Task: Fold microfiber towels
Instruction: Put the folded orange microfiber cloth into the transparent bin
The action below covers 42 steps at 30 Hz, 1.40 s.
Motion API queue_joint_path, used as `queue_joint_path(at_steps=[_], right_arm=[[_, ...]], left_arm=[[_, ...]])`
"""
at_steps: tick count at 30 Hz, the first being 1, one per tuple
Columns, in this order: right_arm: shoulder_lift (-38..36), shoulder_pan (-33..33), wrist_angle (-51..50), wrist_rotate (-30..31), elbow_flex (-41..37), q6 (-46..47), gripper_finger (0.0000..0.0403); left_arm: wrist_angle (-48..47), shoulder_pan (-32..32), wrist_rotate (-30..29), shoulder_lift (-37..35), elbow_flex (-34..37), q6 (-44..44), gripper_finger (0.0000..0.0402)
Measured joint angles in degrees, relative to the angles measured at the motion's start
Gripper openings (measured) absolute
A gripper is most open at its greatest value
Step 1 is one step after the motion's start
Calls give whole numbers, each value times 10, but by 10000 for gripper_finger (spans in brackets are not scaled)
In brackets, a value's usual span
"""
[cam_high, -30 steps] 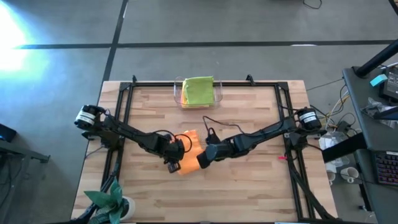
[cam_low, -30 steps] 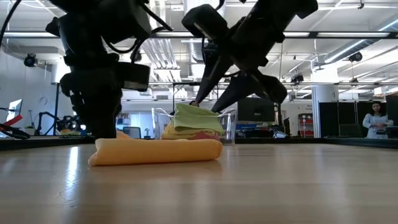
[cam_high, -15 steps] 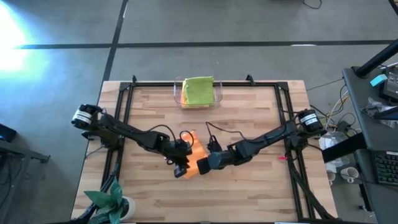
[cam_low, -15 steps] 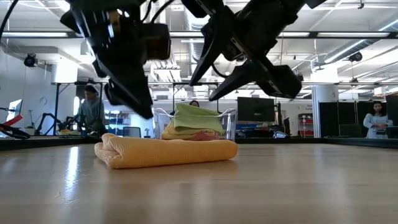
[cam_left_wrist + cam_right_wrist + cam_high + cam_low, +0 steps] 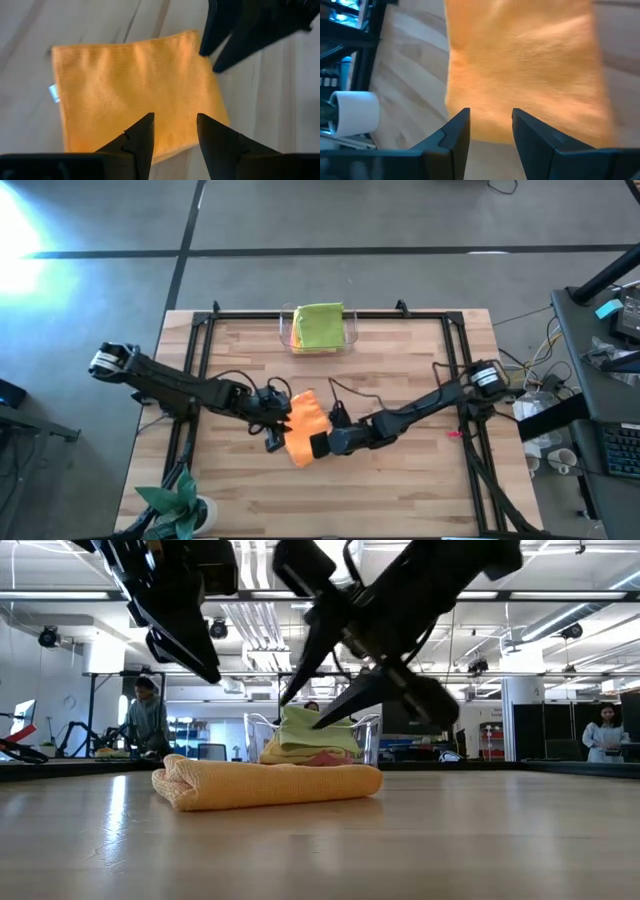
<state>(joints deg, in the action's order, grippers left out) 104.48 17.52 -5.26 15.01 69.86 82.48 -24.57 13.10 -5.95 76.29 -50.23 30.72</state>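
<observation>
Orange towel (image 5: 306, 428) folded flat mid-table; both grippers parted above, empty

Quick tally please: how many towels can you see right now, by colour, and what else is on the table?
Orange towel: 1, folded, mid-table, both grippers above it
Lime green towel: 1, top of the stack in the clear tray
Yellow towel: 1, under the green
Pink towel: 1, an edge showing low in the stack
Clear tray: 1
Total: 4 towels visible, 1 tray; any more in the stack are hidden.
</observation>
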Motion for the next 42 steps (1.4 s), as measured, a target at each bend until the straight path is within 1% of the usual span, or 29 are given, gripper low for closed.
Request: queue_joint_path(at_steps=[4, 12, 17, 21, 23, 29, 32, 35, 39, 42], right_arm=[[33, 0, 0, -1, 27, -6, 137], [72, 1, -17, -59, 46, 5, 137], [68, -1, -107, -64, 46, 9, 137], [58, -13, -190, -55, 48, -9, 137], [56, -20, -229, -40, 48, -17, 137], [51, -41, -340, 25, 48, -50, 137], [43, -48, -397, 46, 47, -98, 137], [33, -50, -453, 46, 54, -152, 137], [21, -48, -502, 45, 71, -230, 137], [12, -42, -515, 47, 83, -239, 137]], left_arm=[[-5, 0, -7, -15, 1, 3, 132], [-5, 0, -7, -12, 10, 3, 132], [-5, 0, -7, -8, 11, 4, 132], [-4, 0, -8, -8, 11, 1, 132], [-4, 0, -8, -8, 11, 1, 132], [-4, 0, -8, -8, 11, 1, 132], [-4, 0, -8, -8, 11, 1, 132], [-4, 0, -8, -8, 11, 1, 132], [-5, 0, -8, -8, 11, -1, 132], [-5, 0, -8, -8, 11, -1, 132]])
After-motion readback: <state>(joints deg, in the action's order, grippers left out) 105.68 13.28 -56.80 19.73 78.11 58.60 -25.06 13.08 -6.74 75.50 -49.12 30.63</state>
